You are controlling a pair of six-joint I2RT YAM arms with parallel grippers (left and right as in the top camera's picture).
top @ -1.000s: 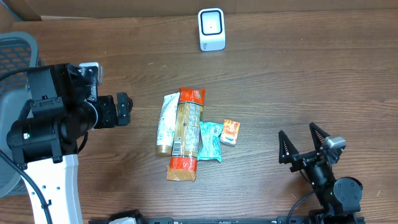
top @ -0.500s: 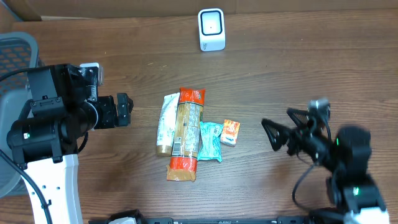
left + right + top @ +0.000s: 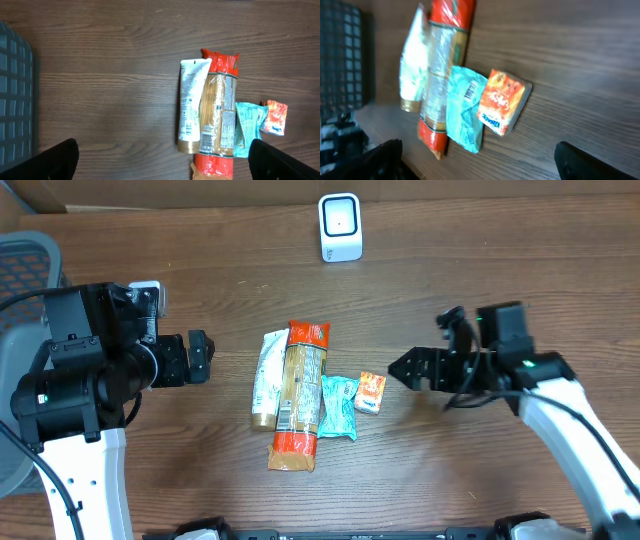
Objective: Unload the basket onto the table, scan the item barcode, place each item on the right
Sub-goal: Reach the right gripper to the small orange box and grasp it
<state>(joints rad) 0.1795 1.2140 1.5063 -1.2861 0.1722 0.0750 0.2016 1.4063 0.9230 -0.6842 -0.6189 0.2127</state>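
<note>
Gripper on right [image 3: 415, 348], nearer orange packet [image 3: 372, 392]

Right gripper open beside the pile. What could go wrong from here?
1. The box lies against the teal packet; the open right gripper may pinch both or shove the pile.
2. The box lies flat, so a grip could slip off or scrape the table.
3. No barcode shows on its top face; it may reach the scanner facing wrong.
</note>
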